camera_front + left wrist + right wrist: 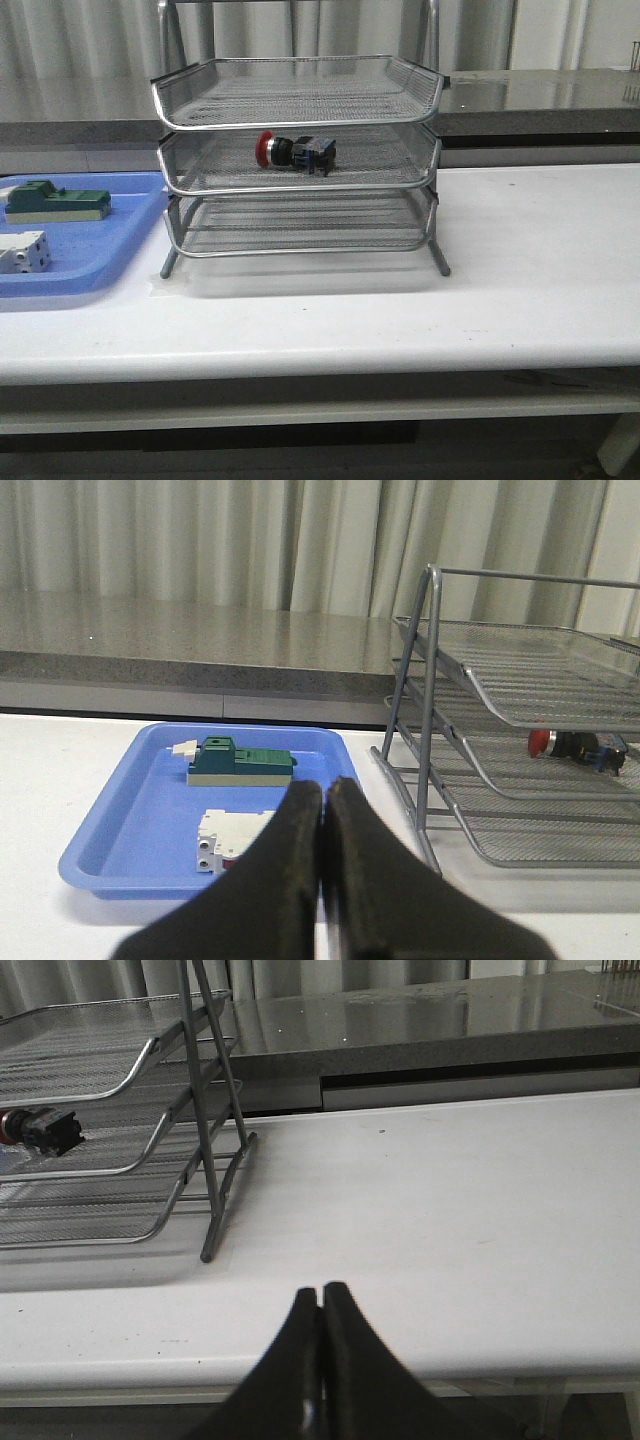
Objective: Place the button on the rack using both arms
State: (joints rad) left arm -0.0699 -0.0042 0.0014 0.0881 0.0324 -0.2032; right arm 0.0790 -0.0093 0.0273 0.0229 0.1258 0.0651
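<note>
Front view: the rack (300, 160) is standing on the white table (520, 260), three mesh tiers stacked, and the button (295, 152) is lying on its side in the middle tier, red head pointing toward the robot's left, body toward the right. A blue tray (120, 235) is sitting just beside the rack on the left, holding a green block part (57, 201) and a white block part (22, 251), the two apart from each other. Neither arm is showing in this view. Left wrist view: the left gripper (324, 790) is hanging over the near edge of the blue tray (110, 830), its two black fingers pressing together with nothing between them. The green block part (240, 762) and the white block part (228, 842) are resting in the tray beyond the fingertips; the rack (520, 730) is standing to one side, with the button (570, 746) showing in the middle tier. Right wrist view: the right gripper (321, 1295) is hovering over bare table (450, 1200), fingers closed against each other and holding nothing. The rack (120, 1140) is standing well apart from it, and the button (40, 1128) is lying in the middle tier at the picture's edge, partly cut off.
</note>
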